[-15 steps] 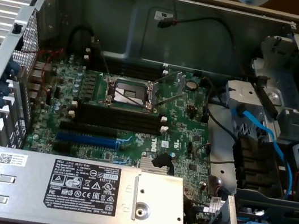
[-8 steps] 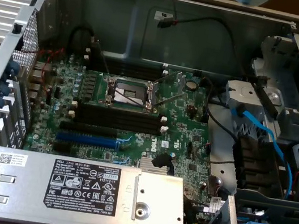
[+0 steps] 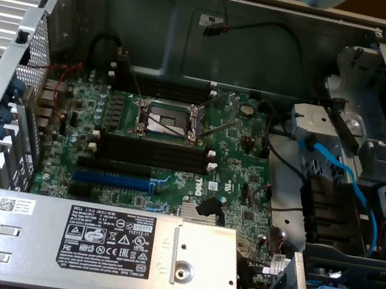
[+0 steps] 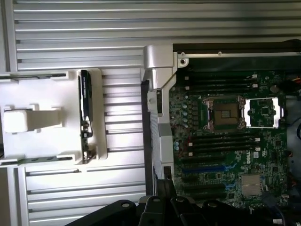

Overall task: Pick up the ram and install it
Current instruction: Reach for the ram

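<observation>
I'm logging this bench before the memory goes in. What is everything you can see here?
ram: two, dark green-black, on edge in the white holder, outside the case
white holder: one, white, on the ribbed surface
ribbed surface: one, silver, under and around the case
computer case: one, grey metal, open
motherboard: one, green, on the case floor
processor socket: one, silver-framed, mid-board
memory slots: two banks, black with white clips, either side of the socket
expansion slot: one, blue, beside a slot bank
power supply: one, silver, black label, beside the motherboard
cable: at least one, light blue, exterior view's right
gripper: one, black, over the case's edge, jaws shut
</observation>
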`<state>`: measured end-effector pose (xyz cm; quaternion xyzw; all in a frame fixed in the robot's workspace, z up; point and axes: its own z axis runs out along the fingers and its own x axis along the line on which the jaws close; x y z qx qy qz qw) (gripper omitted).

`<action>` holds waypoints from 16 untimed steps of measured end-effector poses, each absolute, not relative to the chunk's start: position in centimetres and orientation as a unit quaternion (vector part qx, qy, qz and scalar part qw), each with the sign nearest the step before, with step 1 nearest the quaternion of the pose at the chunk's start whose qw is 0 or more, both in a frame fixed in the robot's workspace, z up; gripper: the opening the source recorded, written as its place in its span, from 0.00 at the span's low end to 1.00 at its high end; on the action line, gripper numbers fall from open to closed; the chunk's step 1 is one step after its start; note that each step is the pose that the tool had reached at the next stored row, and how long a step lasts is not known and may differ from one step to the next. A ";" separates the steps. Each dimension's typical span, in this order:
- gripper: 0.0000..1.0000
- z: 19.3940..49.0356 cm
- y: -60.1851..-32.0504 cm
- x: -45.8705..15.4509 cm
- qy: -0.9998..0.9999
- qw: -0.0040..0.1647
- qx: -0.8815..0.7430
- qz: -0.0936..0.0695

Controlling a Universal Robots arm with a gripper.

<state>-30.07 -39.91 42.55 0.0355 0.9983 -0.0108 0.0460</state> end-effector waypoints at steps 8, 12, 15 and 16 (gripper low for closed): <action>0.10 41.9 -39.9 -33.6 0.998 0.046 0.035 -0.011; 0.10 41.5 -39.9 -35.2 0.998 0.046 0.035 -0.012; 0.10 41.3 -40.0 -36.2 0.998 0.045 0.035 -0.013; 0.10 41.3 -40.0 -36.6 0.998 0.045 0.035 -0.012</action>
